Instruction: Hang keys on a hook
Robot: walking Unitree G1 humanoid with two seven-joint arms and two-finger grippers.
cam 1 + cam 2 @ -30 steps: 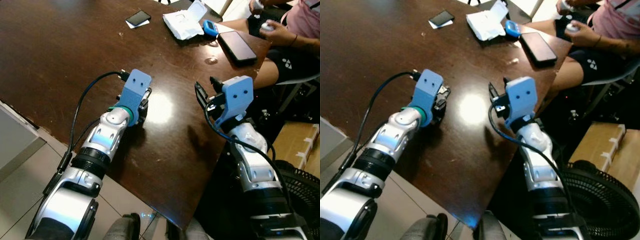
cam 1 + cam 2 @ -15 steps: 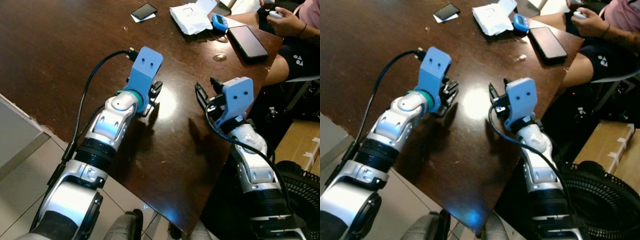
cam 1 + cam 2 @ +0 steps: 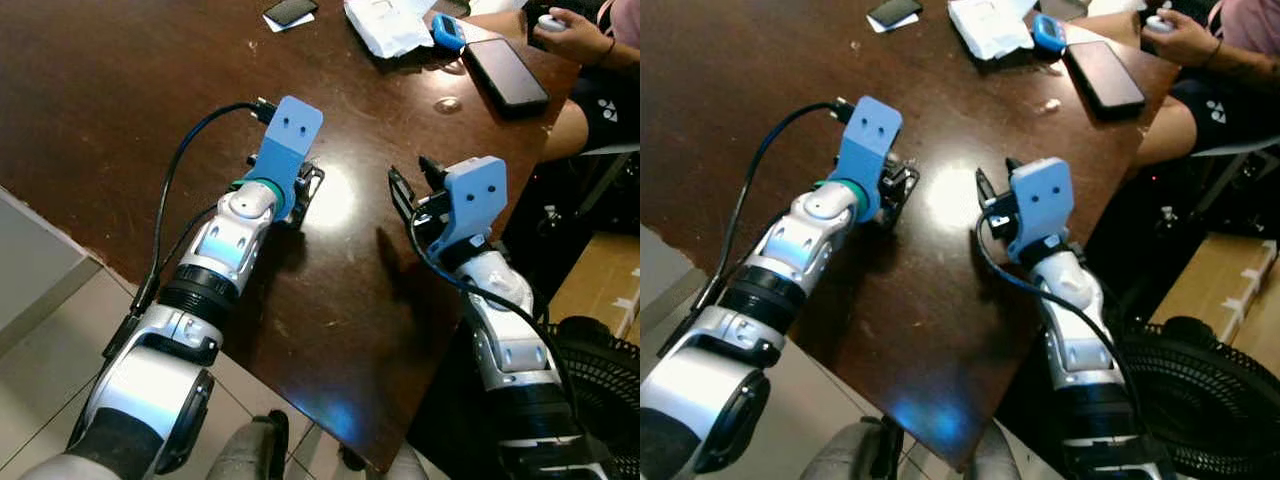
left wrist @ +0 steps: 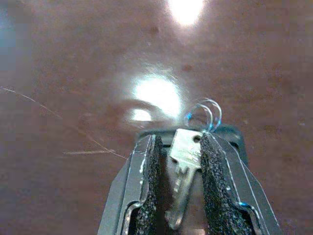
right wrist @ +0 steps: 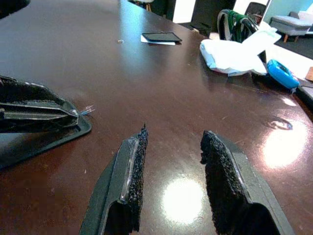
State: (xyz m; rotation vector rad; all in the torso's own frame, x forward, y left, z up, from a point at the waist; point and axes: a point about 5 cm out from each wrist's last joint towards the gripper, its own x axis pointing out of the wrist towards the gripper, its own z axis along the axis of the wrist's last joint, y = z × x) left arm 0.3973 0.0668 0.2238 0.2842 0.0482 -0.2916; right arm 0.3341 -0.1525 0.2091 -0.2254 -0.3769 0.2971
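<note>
Left hand (image 4: 177, 196) clamped on key (image 4: 182, 161), above dark table (image 3: 120, 120); right hand (image 5: 171, 181) parted

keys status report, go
Left end effector low at the dark table, fingers either side of the key, ring at the tips. Right end effector open, empty, hovering. No hook seen.

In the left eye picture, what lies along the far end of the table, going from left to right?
Small black phone → white crumpled bag → blue gadget → large black phone → a seated person's hand.
</note>
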